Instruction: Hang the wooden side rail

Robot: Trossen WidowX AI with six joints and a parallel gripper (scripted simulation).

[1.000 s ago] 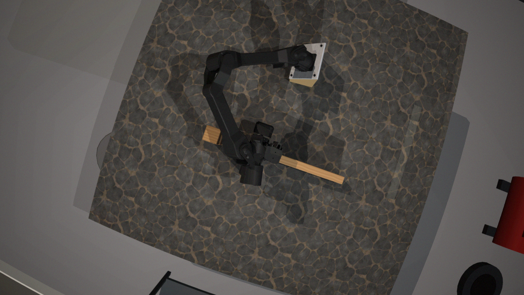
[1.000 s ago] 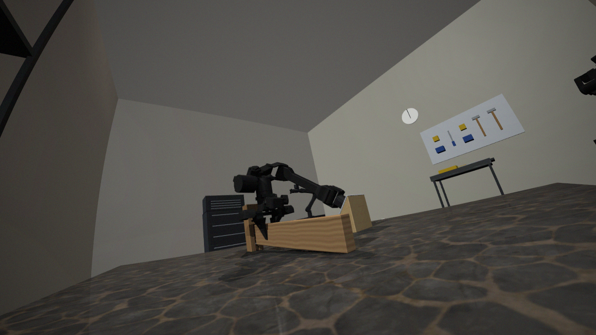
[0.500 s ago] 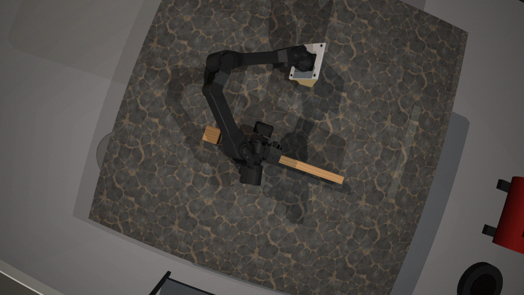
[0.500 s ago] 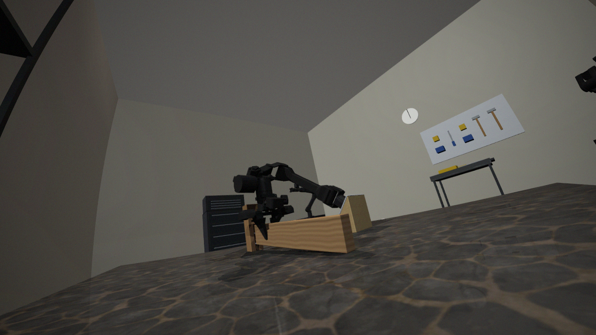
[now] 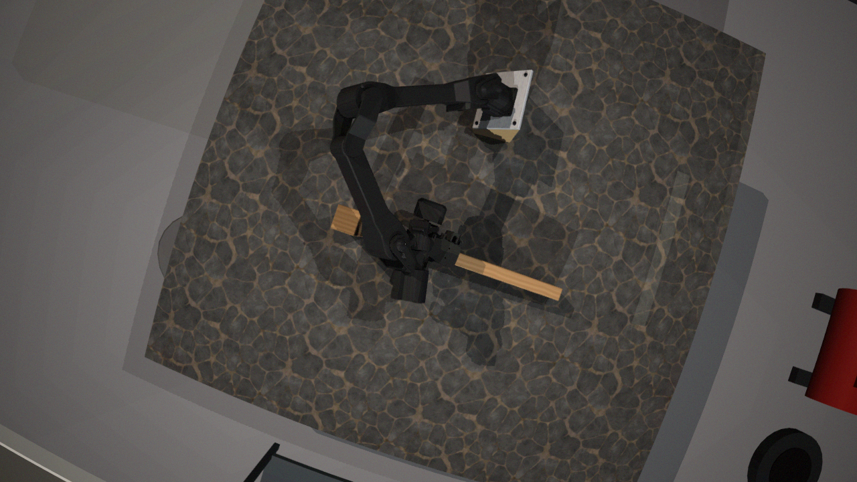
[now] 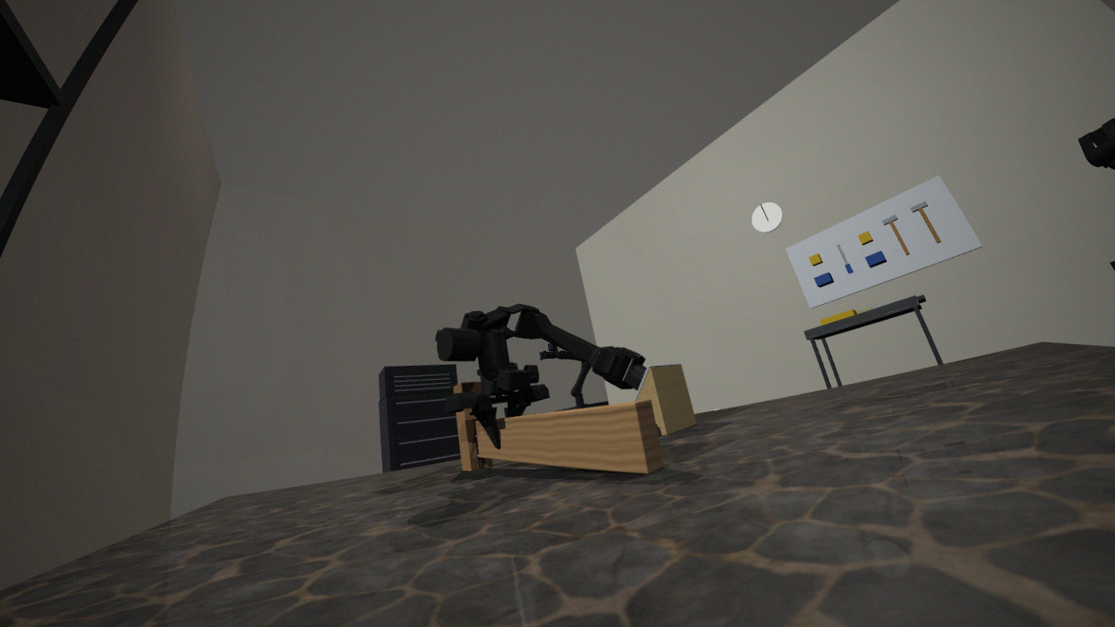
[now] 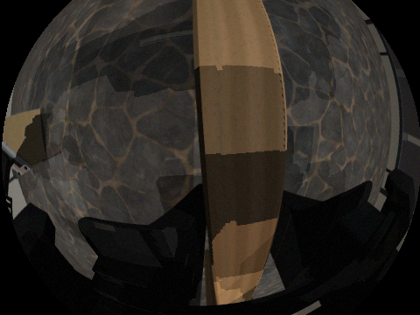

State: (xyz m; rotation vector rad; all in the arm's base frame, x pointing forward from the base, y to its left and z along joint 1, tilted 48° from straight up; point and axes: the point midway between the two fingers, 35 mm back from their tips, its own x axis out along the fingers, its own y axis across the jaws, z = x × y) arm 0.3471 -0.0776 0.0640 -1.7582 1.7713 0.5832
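Observation:
The wooden side rail (image 5: 509,277) (image 6: 577,439) (image 7: 241,109) stands on its narrow edge. Its far end appears to touch the table in the exterior view. My gripper (image 6: 498,433) (image 7: 226,188) is shut on the rail near its post end, one finger on each side. The headboard post (image 5: 345,220) (image 6: 467,448) stands upright at that end, partly covered by the arm in the top view. In the exterior view the rail's end is very close to the post's face; contact cannot be told. The hooks, the slot and the pins are hidden.
The arm's base sits on a wooden wedge block (image 5: 510,134) (image 6: 675,399) with a pale metal plate (image 5: 525,98), off to one side of the rail. The arm curves above the post and the rail. The stone-patterned table top (image 5: 569,371) (image 6: 780,529) has its edges far from the rail.

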